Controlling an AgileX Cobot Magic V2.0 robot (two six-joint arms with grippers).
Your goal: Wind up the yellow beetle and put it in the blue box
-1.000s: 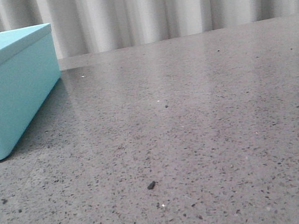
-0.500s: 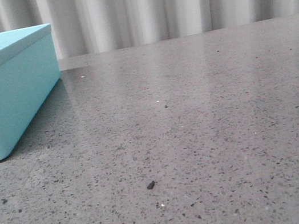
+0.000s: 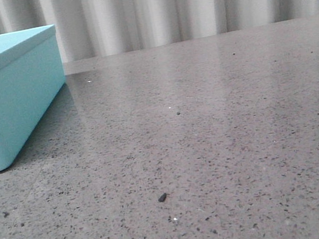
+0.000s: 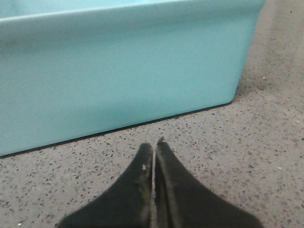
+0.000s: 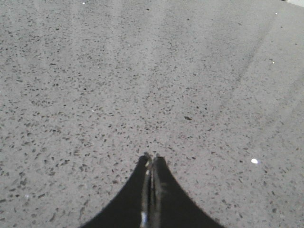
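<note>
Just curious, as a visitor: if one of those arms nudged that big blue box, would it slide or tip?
The blue box would probably slide: its walls look smooth and the table looks polished. Tipping seems unlikely, as it sits broad and flat.

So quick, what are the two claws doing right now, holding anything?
Left gripper: closed, holding nothing, near the blue box.
Right gripper: closed, holding nothing, over the bare table.

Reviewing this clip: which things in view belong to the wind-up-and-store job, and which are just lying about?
Belongs to the job:
- blue box, at the table's left
- left pincer, shut, empty, facing the box's wall
- right pincer, shut, empty, over bare table
- yellow beetle: not in any view

Just lying about:
- small dark speck on the grey table
</note>
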